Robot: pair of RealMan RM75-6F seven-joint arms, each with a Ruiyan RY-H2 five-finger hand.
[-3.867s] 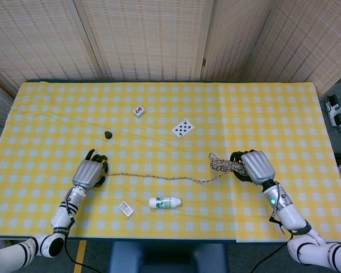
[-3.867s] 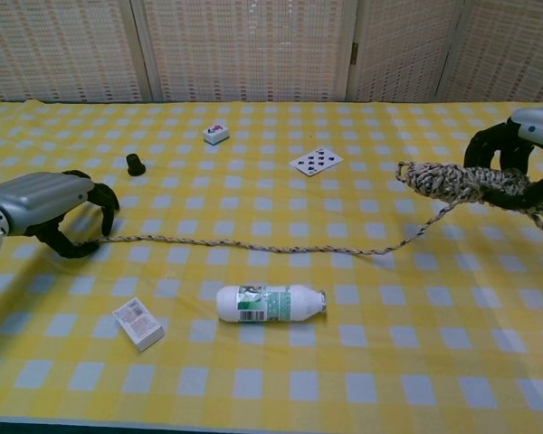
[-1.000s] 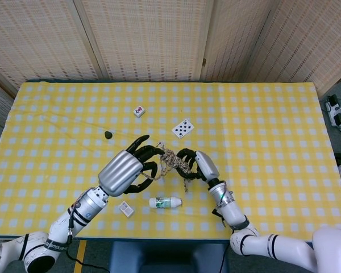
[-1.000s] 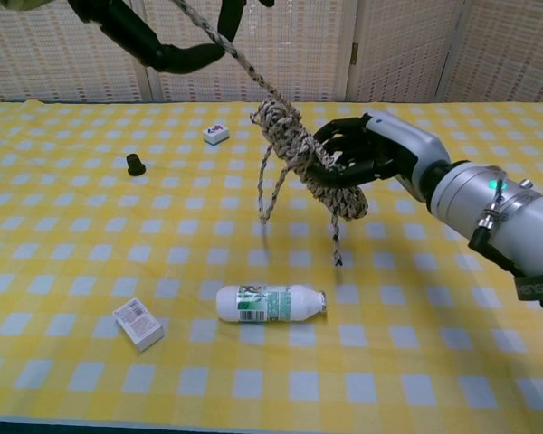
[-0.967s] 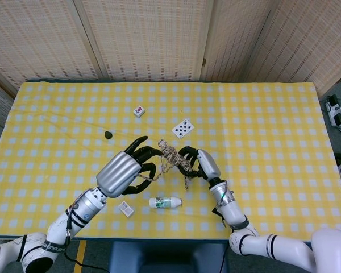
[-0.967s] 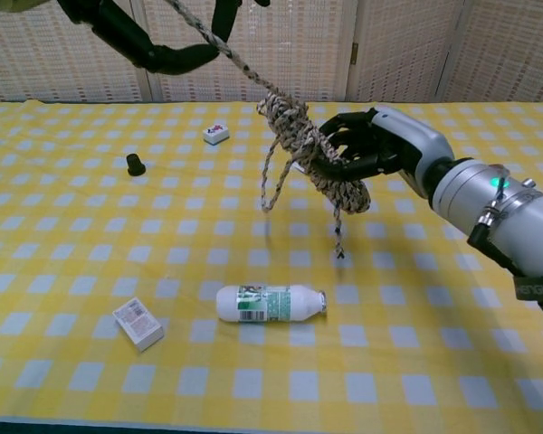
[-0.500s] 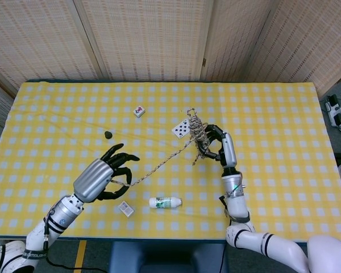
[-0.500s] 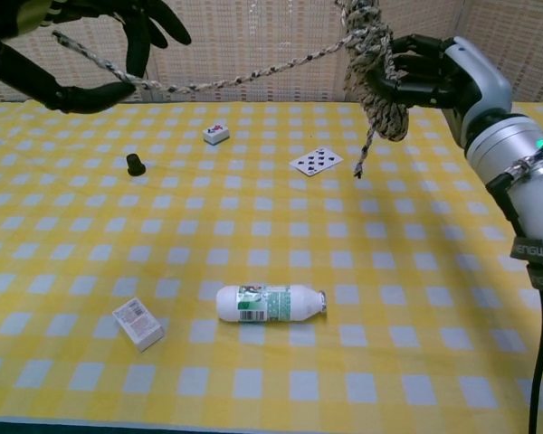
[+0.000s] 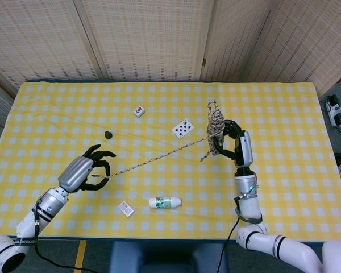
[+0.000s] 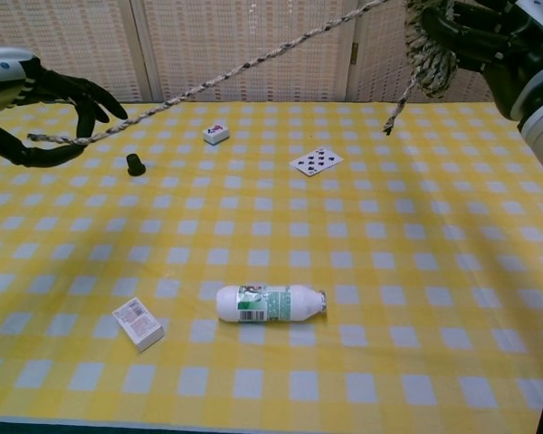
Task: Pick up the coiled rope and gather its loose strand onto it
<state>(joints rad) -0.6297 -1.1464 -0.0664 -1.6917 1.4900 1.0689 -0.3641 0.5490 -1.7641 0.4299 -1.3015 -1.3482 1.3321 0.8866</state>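
Note:
The coiled rope (image 9: 215, 128), a speckled tan bundle, hangs upright in the air, gripped by my right hand (image 9: 237, 145) right of centre. In the chest view the coiled rope (image 10: 427, 50) sits at the top edge in my right hand (image 10: 494, 45). Its loose strand (image 9: 156, 157) runs taut and down to the left. My left hand (image 9: 85, 172) pinches the strand's far end above the cloth. In the chest view the loose strand (image 10: 235, 72) crosses the top to my left hand (image 10: 38, 108). A short tail dangles below the coil.
On the yellow checked tablecloth (image 9: 284, 182) lie a white bottle (image 9: 165, 202), a small box (image 9: 125, 209), a black cap (image 9: 108, 135), a playing card (image 9: 183, 128) and a small tile (image 9: 138, 111). The bottle (image 10: 271, 303) lies near the front.
My hands have drawn apart. The right hand carried the coil up and right. The left hand moved left with the strand's end, pulling the strand long and taut.

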